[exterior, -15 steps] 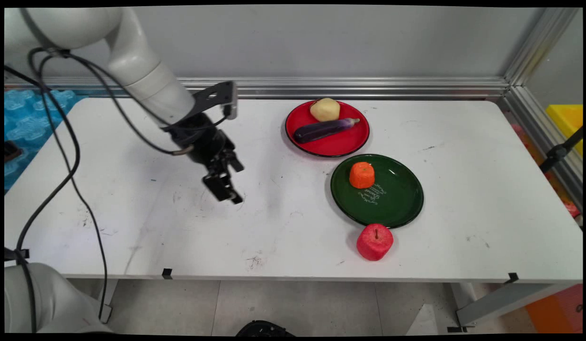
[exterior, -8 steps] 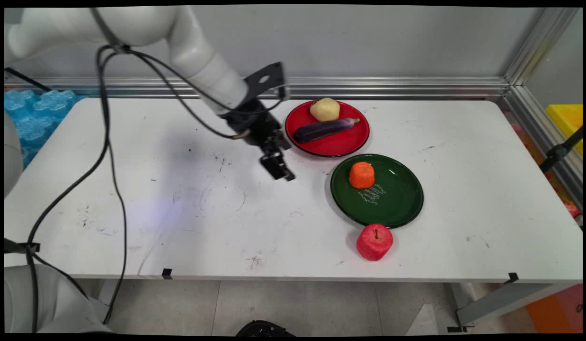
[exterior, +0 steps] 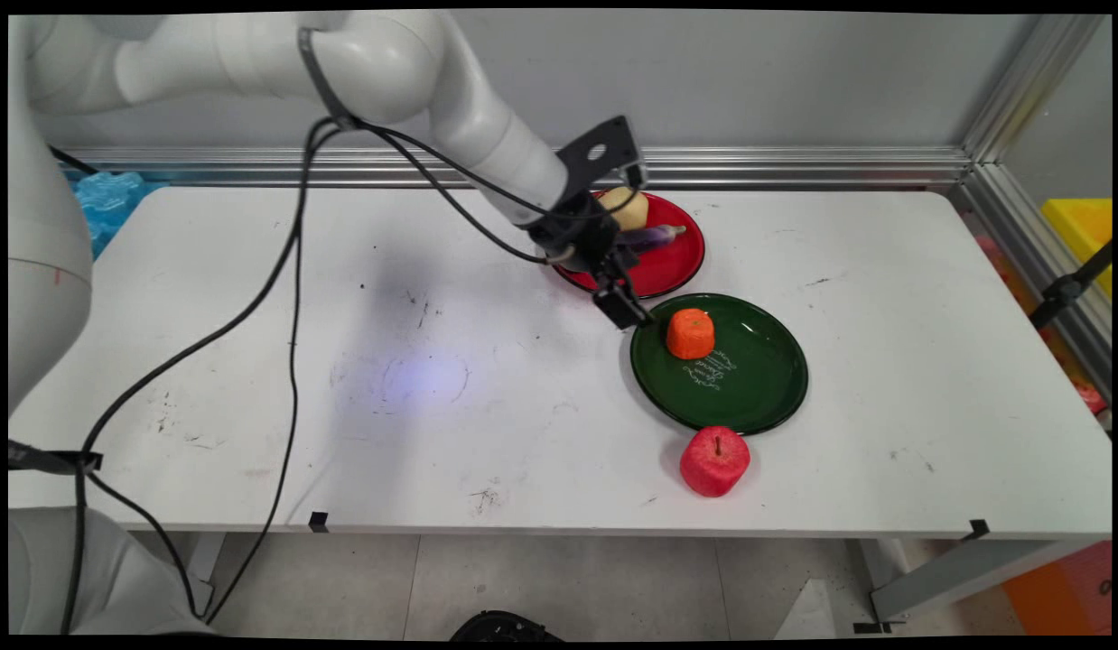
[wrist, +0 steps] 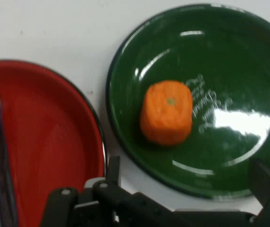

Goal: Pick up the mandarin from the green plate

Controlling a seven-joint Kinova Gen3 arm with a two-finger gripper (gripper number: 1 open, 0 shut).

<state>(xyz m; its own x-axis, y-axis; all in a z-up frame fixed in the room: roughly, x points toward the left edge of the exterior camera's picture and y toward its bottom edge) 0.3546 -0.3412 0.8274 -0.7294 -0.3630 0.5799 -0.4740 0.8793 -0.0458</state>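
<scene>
Gripper (exterior: 624, 309) hangs over the far left rim of the green plate (exterior: 758, 397), fingers spread wide and holding nothing. Orange fruit (exterior: 690, 333) sits on that plate, just beside the fingers, toward the right. Red plate (exterior: 672, 266) with the eggplant (exterior: 654, 236) lies close behind. Apple (exterior: 714, 461) sits on the table in front.

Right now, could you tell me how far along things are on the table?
Already plated: round orange fruit on the green plate; yellow potato and purple eggplant on the red plate. In hand: nothing; the black tool hangs open beside the orange fruit. Left off any plate: red apple on the white table.
</scene>
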